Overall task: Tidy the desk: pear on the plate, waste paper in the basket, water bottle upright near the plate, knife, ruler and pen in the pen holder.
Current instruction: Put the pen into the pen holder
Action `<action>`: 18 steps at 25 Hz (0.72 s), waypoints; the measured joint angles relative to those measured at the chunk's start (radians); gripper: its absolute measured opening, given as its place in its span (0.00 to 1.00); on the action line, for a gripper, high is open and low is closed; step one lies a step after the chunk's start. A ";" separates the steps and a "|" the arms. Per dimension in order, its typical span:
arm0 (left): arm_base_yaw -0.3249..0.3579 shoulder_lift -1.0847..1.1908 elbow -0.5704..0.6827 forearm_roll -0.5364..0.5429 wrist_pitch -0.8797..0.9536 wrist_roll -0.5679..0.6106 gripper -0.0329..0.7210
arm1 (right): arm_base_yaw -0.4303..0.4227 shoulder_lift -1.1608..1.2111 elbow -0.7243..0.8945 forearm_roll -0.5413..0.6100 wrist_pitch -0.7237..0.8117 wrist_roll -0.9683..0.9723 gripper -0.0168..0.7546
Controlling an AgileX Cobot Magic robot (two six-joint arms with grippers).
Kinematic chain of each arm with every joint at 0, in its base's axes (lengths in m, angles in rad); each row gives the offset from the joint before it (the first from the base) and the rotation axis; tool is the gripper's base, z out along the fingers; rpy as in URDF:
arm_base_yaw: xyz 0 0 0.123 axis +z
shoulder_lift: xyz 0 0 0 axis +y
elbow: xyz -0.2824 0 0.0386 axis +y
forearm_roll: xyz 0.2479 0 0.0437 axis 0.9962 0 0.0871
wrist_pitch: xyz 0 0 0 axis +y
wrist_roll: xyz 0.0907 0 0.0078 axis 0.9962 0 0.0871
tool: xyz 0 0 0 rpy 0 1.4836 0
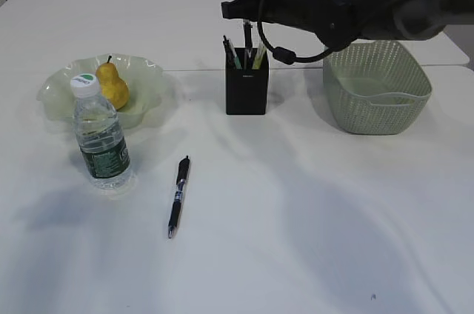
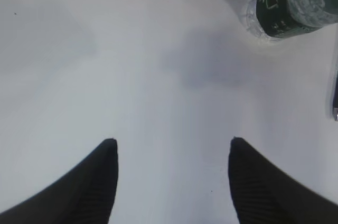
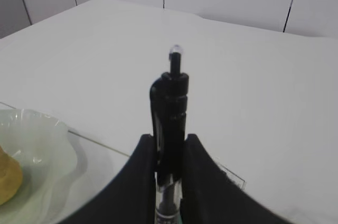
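White plain desk (image 1: 311,240). Right gripper (image 3: 169,147), clamped on one black click pen (image 3: 169,102), above one matte black square pen holder (image 1: 246,92). Left gripper (image 2: 171,152), fingers apart, empty. One black pen lying loose (image 1: 178,195); one clear green-labelled water bottle (image 1: 101,140) upright; one yellow pear (image 1: 112,84) on one wavy pale-green glass plate (image 1: 155,77); one sage-green perforated basket (image 1: 376,92).

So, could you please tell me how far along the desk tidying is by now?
Done: the pear lies on the plate and the bottle stands upright beside it. In hand: the right pincer grips a pen above the pen holder. Left: a second pen lies on the desk; the left pincer is open and empty.
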 joint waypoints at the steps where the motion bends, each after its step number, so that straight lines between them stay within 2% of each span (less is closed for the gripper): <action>1: 0.000 0.000 0.000 0.001 0.000 0.000 0.66 | 0.000 0.014 -0.019 0.000 -0.004 0.000 0.13; 7: 0.000 0.000 0.000 0.002 0.000 0.000 0.66 | -0.008 0.086 -0.091 -0.002 -0.016 0.000 0.13; 18: 0.000 0.000 0.000 0.020 -0.007 0.000 0.66 | -0.029 0.167 -0.096 -0.002 -0.021 0.000 0.14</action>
